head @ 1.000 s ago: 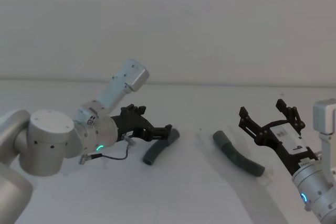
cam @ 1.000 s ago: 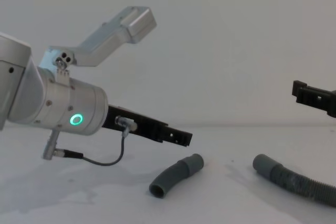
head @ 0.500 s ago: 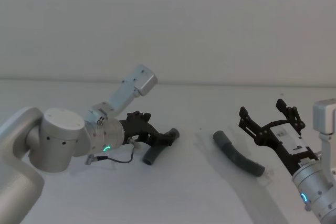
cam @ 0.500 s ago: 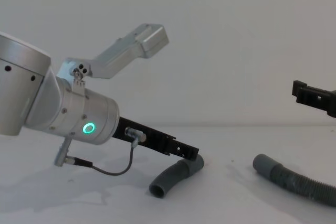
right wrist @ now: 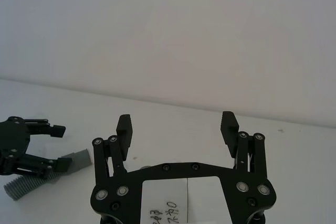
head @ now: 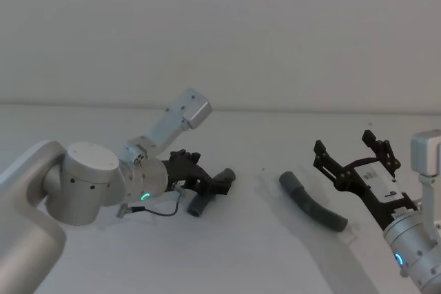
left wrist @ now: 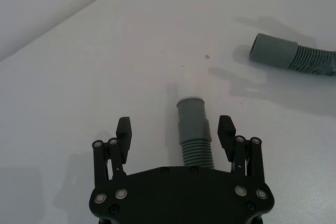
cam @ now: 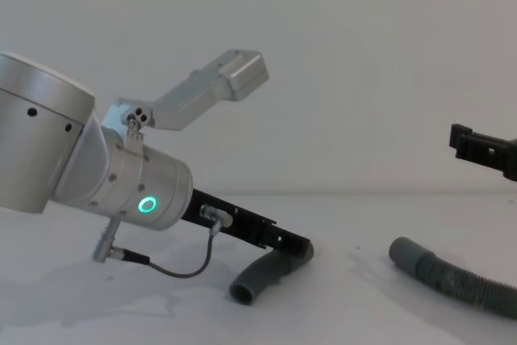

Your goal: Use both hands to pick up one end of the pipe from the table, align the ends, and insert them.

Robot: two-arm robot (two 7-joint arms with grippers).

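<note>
The left hand (left wrist: pixel 175 127) is lowered to the table (head: pixel 241 259) with its jaws released and spread wide. The short curved elbow (left wrist: pixel 195 135) lies between its two fingers, nearer one finger than the other, and neither pad is seen touching it. The elbow's smooth cuff (left wrist: pixel 192 113) juts out just past the fingertips, while its other open end rests on the table back under the hand, toward the wrist with the green ring (cam: pixel 146 204). A thin black cable (cam: pixel 182 268) loops below that wrist. The ribbed hose (head: pixel 313 206) lies on the table well beyond the left hand's fingertips and off to one side, with its cuff (left wrist: pixel 268 51) turned toward that hand and clear of the elbow. The right hand (head: pixel 346 144) is held above the table just beside the hose's far end, with its fingers parted and nothing between them.
</note>
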